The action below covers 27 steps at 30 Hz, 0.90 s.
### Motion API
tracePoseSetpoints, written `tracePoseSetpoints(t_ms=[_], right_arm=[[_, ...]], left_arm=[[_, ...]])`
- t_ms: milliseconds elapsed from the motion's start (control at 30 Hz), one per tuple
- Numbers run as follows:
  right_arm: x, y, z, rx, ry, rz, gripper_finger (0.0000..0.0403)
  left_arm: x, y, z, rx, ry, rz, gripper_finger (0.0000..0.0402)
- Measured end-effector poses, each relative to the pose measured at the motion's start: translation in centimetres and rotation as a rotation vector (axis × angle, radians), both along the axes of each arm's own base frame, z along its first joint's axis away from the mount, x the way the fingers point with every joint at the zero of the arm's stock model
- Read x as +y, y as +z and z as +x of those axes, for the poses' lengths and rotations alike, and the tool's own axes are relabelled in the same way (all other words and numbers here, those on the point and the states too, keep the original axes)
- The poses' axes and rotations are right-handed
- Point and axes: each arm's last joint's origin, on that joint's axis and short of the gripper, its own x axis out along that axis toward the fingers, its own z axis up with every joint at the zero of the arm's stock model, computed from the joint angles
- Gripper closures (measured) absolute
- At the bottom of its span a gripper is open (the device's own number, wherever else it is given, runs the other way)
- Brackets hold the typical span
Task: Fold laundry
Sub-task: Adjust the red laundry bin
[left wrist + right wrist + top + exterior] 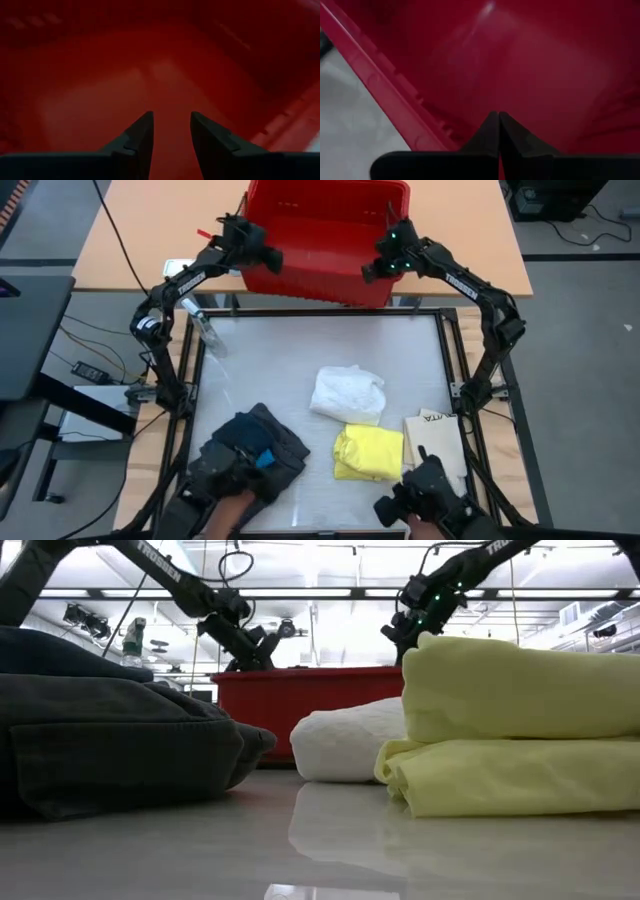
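The laundry lies on the white table (300, 360). Dark grey shorts (262, 438) sit at the near left with a bright blue piece (265, 459) on top. A folded white piece (348, 393) lies mid-table, and a folded yellow piece (368, 452) nearer. All three also show in the low view: shorts (110, 740), white piece (345, 745), yellow piece (510, 730). My left gripper (268, 256) (171, 116) hangs open over the inside of the red bin (330, 280) with nothing between its fingers. My right gripper (372, 270) (498, 114) is shut and empty above the bin, just inside its near rim (380, 85).
The red bin (300, 700) stands past the table's far edge on a wooden desk (130, 240). A cream tote bag (437, 438) lies flat at the near right beside the yellow piece. A person's bare hands (225, 475) (430, 492) hold black leader-arm handles at the near edge.
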Motion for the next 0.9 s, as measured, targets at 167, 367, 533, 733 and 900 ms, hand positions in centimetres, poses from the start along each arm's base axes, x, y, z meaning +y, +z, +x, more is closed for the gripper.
tracePoseSetpoints(t_ms=[167,367,533,733,900], right_arm=[[2.2,1.4,-1.6,0.058,0.039,0.064,0.0396],[4.3,2.5,-3.6,0.165,0.08,0.113,0.0396],[5.8,2.5,-4.6,0.236,0.109,0.203,0.0396],[7.5,2.9,-4.7,0.284,0.13,0.236,0.0396],[9.6,6.1,-5.2,0.203,0.13,0.068,0.0393]], left_arm=[[-3.2,1.0,1.7,-0.001,-0.144,-0.08,0.0269],[-6.8,2.2,4.0,0.017,-0.26,-0.106,0.0269],[-9.6,1.7,6.1,0.097,-0.364,-0.139,0.0269],[-12.1,1.6,7.5,0.147,-0.419,-0.154,0.0269],[-13.7,3.9,7.1,0.117,-0.421,-0.085,0.0269]])
